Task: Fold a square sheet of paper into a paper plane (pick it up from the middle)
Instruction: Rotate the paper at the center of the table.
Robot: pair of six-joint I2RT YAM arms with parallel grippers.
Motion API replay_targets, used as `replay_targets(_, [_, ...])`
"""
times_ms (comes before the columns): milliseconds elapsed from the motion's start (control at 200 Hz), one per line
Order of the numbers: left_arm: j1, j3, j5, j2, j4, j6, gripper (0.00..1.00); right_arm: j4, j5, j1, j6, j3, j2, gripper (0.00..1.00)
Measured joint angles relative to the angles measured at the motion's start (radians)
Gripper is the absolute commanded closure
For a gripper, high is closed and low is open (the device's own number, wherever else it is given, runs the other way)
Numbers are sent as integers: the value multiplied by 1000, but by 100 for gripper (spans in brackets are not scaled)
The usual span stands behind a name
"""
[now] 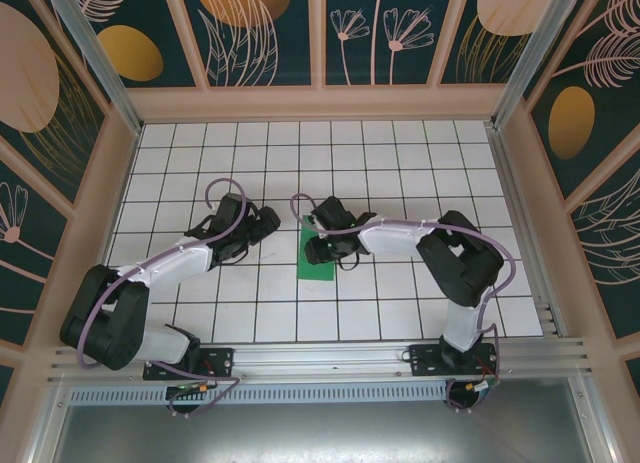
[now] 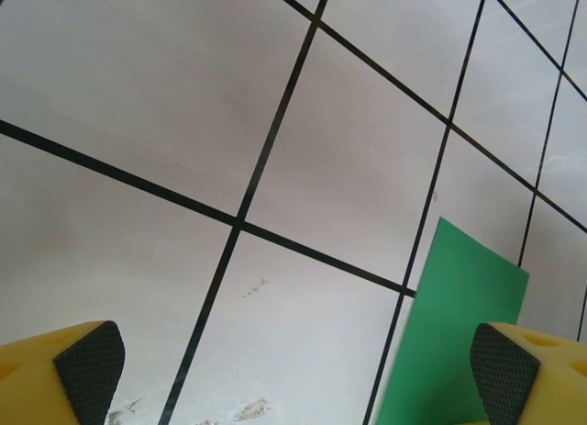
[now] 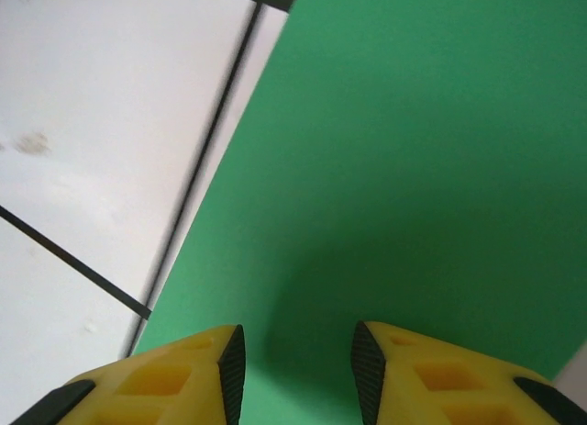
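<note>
The square sheet of paper (image 1: 319, 266) lies flat on the white gridded bench (image 1: 400, 153), just toward 6 o'clock from the bench's middle. From above it reads as a narrow green rectangle, its long sides running roughly 12 to 6 o'clock.

The left tool (image 1: 264, 226) sits on the paper's 9 to 10 o'clock side, near it but apart from it, low over bare tiles. In the left wrist view the left tool (image 2: 296, 379) stands wide apart, with one yellow finger and its black pad (image 2: 89, 370) at 7 o'clock of the frame and the other at 5 o'clock. Nothing is between them but white tile, black grid lines and part of the green paper. The paper (image 2: 459, 324) shows at 4 to 5 o'clock, one sharp corner pointing toward 3 o'clock, its lower part just beside the right-hand pad.

The right tool (image 1: 318, 245) comes in from 3 o'clock and hangs over the paper's upper half. In the right wrist view the right tool (image 3: 298, 370) is partly apart, with a clear gap between its pads (image 3: 231, 370) and nothing clamped. Green paper (image 3: 413, 168) shows through that gap. The paper's left edge runs from 12 down to 7 o'clock, with white tile at 9 to 10 o'clock.
</note>
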Motion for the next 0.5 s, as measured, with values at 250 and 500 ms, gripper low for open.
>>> replay_targets(250, [1, 0, -15, 0, -2, 0, 1, -129, 94, 1, 19, 21, -59, 31])
replay_targets(500, [26, 0, -28, 1, 0, 10, 1, -196, 216, 153, 202, 77, -51, 13])
